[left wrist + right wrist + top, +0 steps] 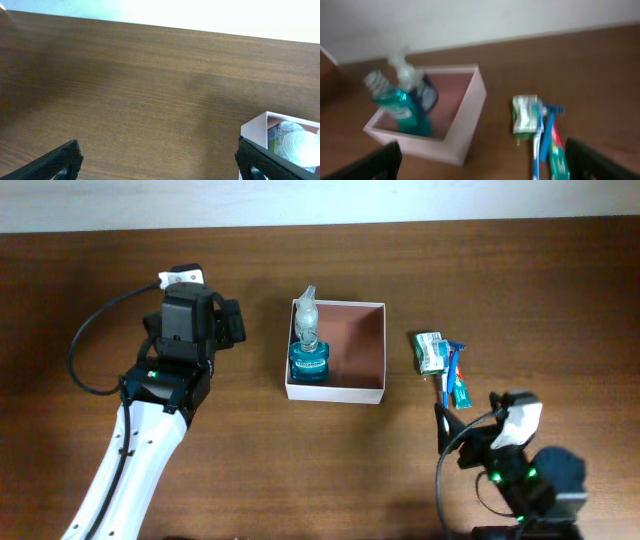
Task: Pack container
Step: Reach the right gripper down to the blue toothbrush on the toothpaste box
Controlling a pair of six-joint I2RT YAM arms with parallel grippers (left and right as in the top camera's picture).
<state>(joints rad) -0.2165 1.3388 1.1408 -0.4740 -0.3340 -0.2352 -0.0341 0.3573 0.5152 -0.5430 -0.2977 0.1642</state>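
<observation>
The container (pixel 335 392), a shallow white-walled square box with a reddish-brown inside, sits mid-table. In its left part stands a teal bottle (pixel 309 362), with a clear bottle (pixel 308 312) against it. My left gripper (pixel 232 323) is open to the left of the box, with only bare table between its fingers (pixel 60 161). The box corner (pixel 255 127) shows by the right finger. My right gripper (pixel 468 412) is open at the front right, looking at the box wall (pixel 470 110), the teal bottle (pixel 402 107) and the toiletries.
Right of the box lie a small green-and-white carton (pixel 430 351), a blue-and-white toothbrush (pixel 447 375) and a toothpaste tube (pixel 461 391), close together. In the right wrist view the carton (pixel 524 116) and toothbrush (pixel 537 145) lie just ahead of the fingers.
</observation>
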